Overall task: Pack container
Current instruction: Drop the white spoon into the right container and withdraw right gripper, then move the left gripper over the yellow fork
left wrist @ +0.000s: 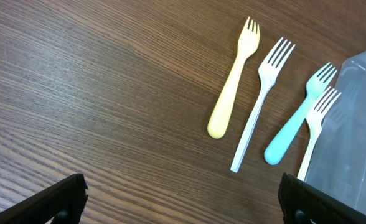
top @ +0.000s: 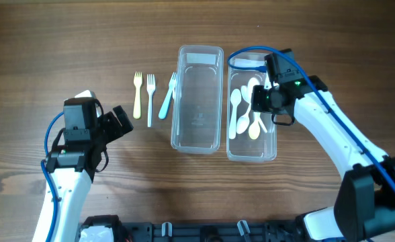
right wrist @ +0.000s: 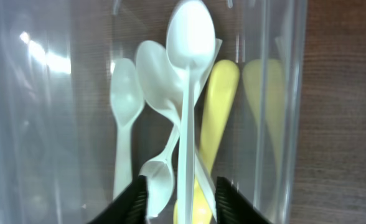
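Clear right container [top: 251, 156]: mid-table, the right one of 2, with loose white and yellow spoons [top: 238, 111] lying inside.
Released spoon [right wrist: 189, 37]: white, above the pile, within the container's walls.
Right gripper [right wrist: 183, 202]: over that container, fingers opening around the released spoon's handle.
Left container [top: 197, 101]: clear, just beside the right one.
Forks [top: 150, 99]: 4 left of the containers: yellow, white, blue, and 1 white against the left container's edge.
Left gripper [top: 120, 121]: fingers wide apart, holding nothing, near the forks.
Table [top: 63, 40]: dark wood.
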Available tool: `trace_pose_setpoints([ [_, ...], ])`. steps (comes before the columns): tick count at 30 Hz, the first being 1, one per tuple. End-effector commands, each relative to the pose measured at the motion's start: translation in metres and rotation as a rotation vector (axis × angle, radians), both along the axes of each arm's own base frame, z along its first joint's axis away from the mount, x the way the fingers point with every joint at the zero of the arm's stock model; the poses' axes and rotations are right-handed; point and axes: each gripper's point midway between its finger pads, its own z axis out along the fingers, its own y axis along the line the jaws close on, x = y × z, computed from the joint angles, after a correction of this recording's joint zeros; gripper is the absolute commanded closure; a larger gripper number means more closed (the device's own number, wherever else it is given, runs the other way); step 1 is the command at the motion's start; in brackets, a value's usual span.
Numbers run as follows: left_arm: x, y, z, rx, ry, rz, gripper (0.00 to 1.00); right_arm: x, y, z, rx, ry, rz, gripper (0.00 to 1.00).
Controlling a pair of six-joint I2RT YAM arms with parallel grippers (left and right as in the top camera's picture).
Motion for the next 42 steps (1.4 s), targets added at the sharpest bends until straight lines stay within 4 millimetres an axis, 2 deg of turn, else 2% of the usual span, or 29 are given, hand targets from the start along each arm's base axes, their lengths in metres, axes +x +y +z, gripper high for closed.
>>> trace_pose_setpoints([
  [1, 0.004, 0.002, 0.007, 0.017, -0.015, -0.005, 0.0, 0.021, -0.001, 0.064, 0.023, -0.188, 0.002, 0.43],
  [4, 0.004, 0.002, 0.007, 0.016, -0.016, -0.004, 0.0, 0.027, -0.016, 0.111, 0.029, -0.314, -0.044, 0.34],
  [7, 0.004, -0.006, 0.007, -0.03, -0.017, -0.026, 0.0, 0.027, -0.051, 0.15, -0.009, -0.43, -0.139, 0.27],
  [8, 0.004, -0.015, 0.007, -0.072, -0.018, -0.057, 0.0, 0.025, -0.07, 0.163, -0.033, -0.469, -0.193, 0.22],
  [12, 0.004, -0.038, 0.01, -0.18, -0.025, -0.137, 0.0, 0.011, -0.121, 0.181, -0.071, -0.507, -0.331, 0.14],
  [14, 0.004, -0.046, 0.012, -0.214, -0.032, -0.166, 0.0, 0.005, -0.139, 0.178, -0.085, -0.483, -0.382, 0.1],
  [16, 0.006, -0.05, 0.016, -0.225, -0.048, -0.19, 0.01, -0.002, -0.158, 0.165, -0.089, -0.423, -0.454, 0.04],
  [18, 0.005, -0.048, 0.015, -0.219, -0.042, -0.185, 0.01, -0.006, -0.167, 0.15, -0.082, -0.362, -0.482, 0.01],
  [22, 0.007, -0.037, 0.013, -0.17, 0.015, -0.14, 0.01, -0.009, -0.162, 0.119, -0.029, -0.232, -0.466, 0.01],
  [24, 0.015, -0.029, 0.02, -0.108, 0.054, -0.158, 0.06, -0.007, -0.159, 0.103, -0.021, -0.177, -0.452, 0.01],
  [27, 0.033, -0.023, 0.03, -0.045, 0.11, -0.194, 0.08, -0.007, -0.159, 0.087, -0.019, -0.121, -0.452, 0.01],
  [31, 0.06, -0.022, 0.032, 0.011, 0.165, -0.274, 0.07, -0.006, -0.155, 0.076, -0.001, -0.085, -0.442, 0.0],
  [35, 0.084, -0.031, 0.017, 0.044, 0.208, -0.314, 0.07, -0.007, -0.155, 0.075, -0.003, -0.077, -0.442, 0.01],
  [37, 0.089, -0.043, 0.007, 0.046, 0.228, -0.347, 0.14, -0.007, -0.155, 0.075, -0.003, -0.074, -0.442, 0.01],
  [39, 0.09, -0.06, -0.005, 0.058, 0.25, -0.408, 0.26, -0.008, -0.155, 0.075, -0.003, -0.072, -0.441, 0.01],
  [40, 0.091, -0.068, -0.011, 0.074, 0.26, -0.43, 0.36, -0.008, -0.155, 0.075, -0.003, -0.071, -0.442, 0.0],
  [42, 0.093, -0.075, -0.018, 0.118, 0.273, -0.445, 0.62, -0.009, -0.154, 0.074, -0.003, -0.068, -0.441, 0.0],
])
